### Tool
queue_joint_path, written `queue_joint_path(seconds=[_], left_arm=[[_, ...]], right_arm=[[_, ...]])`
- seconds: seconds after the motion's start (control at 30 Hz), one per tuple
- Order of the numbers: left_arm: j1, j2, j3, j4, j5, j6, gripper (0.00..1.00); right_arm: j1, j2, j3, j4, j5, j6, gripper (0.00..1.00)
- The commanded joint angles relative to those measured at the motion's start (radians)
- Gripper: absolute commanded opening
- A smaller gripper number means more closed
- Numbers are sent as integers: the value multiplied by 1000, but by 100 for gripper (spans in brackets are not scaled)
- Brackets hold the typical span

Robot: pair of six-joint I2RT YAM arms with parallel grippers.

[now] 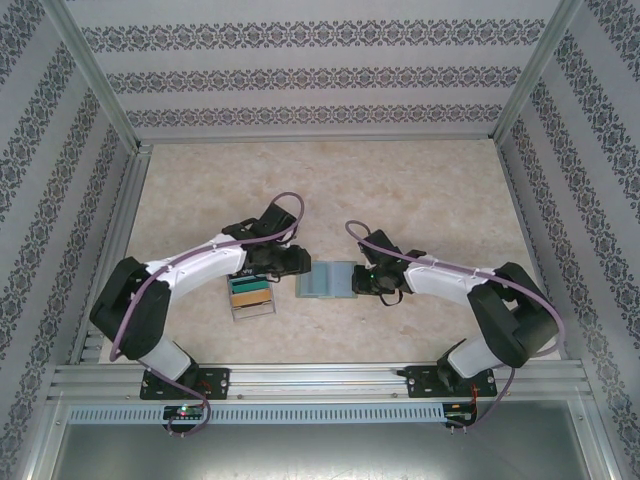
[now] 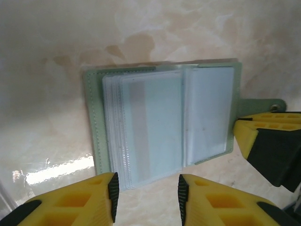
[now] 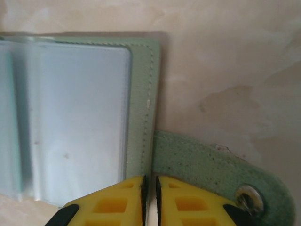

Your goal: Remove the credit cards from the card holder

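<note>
Logging the card holder (image 1: 326,281) open toward the worktop's (image 1: 400,180) near edge, some cards already out, we see the right gripper (image 3: 149,188) pinching its tab-side edge, the left gripper (image 2: 146,195) standing apart at the sleeves (image 2: 150,127).

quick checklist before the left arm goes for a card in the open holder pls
1. card holder lying open, flat on the table: ok
2. right tool closed on the holder's edge beside the tab: ok
3. left tool jaws apart, facing the clear sleeves: ok
4. pale teal card, seemingly showing through a sleeve: ok
5. left tool gripping that card: not ok
</note>
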Motion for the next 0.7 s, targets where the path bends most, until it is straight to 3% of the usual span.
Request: queue_joint_path(seconds=[0.0,0.67], left_arm=[[-15,43,23,34,2,-28,40],[-36,167,49,65,50,-16,37]], right_arm=[[14,30,16,-8,16,-9,17],[20,62,25,-2,2,-9,14]])
